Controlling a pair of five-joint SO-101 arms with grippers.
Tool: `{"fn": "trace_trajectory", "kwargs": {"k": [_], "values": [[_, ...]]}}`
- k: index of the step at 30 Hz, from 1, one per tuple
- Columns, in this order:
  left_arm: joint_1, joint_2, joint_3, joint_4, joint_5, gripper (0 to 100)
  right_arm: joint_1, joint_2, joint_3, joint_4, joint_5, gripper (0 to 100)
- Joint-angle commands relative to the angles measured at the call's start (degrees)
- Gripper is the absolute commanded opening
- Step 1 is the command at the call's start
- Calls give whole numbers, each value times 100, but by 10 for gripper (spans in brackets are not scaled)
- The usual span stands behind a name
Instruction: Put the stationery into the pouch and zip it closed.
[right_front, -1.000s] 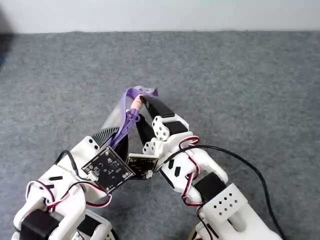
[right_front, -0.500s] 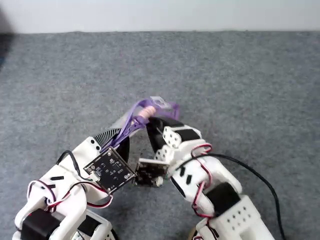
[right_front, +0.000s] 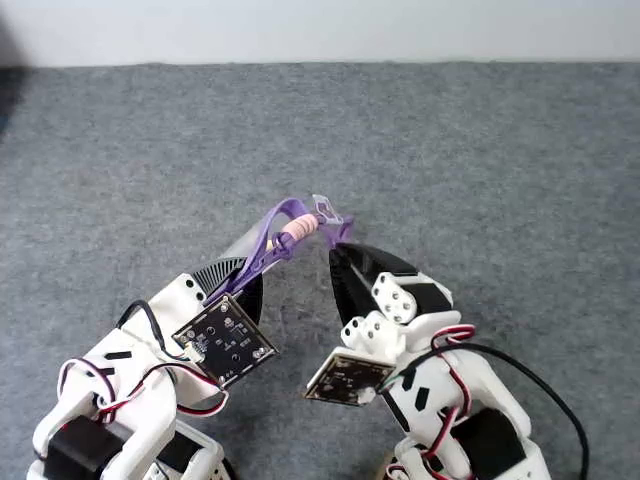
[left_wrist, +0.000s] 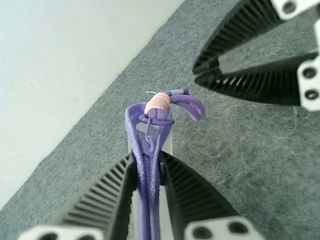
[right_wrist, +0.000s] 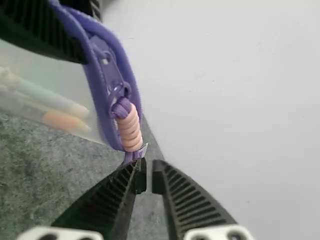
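A clear pouch (right_front: 232, 248) with a purple zipper edge (right_front: 268, 238) hangs lifted off the grey table. My left gripper (right_front: 248, 268) is shut on that zipper edge (left_wrist: 148, 150), as the left wrist view (left_wrist: 148, 167) shows. Pens (right_wrist: 47, 107) lie inside the pouch. The pink beaded zipper pull (right_front: 300, 228) with its purple tassel sticks out at the pouch's far end (left_wrist: 160, 101). My right gripper (right_front: 336, 254) sits just short of the tassel, its jaws a narrow crack apart with nothing between them (right_wrist: 148, 169). From the left wrist it shows apart from the pull (left_wrist: 196, 70).
Grey felt covers the table (right_front: 480, 160), with free room on the far side and to the right. A white wall (right_front: 320, 30) runs along the back edge. A black cable (right_front: 540, 385) trails by the right arm.
The right gripper closed its jaws and backed off toward the right arm's base. The left gripper kept its hold on the pouch.
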Motion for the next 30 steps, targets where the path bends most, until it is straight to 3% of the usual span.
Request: {"fn": "trace_trajectory", "kwargs": {"k": [1, 4, 14, 19, 30], "values": [[0, 9, -22, -26, -35, 12, 66, 92, -264, -4, -70, 183], [0, 18, -31, -26, -132, 12, 57, 418, -202, -57, -79, 236], [0, -9, -40, -9, -237, 12, -259, 2097, -308, -1798, -35, 233], [0, -9, -48, 0, -237, 12, -541, 2246, -264, -1754, 185, 232], [-9, -18, -48, -18, -237, 12, -593, 1736, -246, -453, 185, 231]]}}
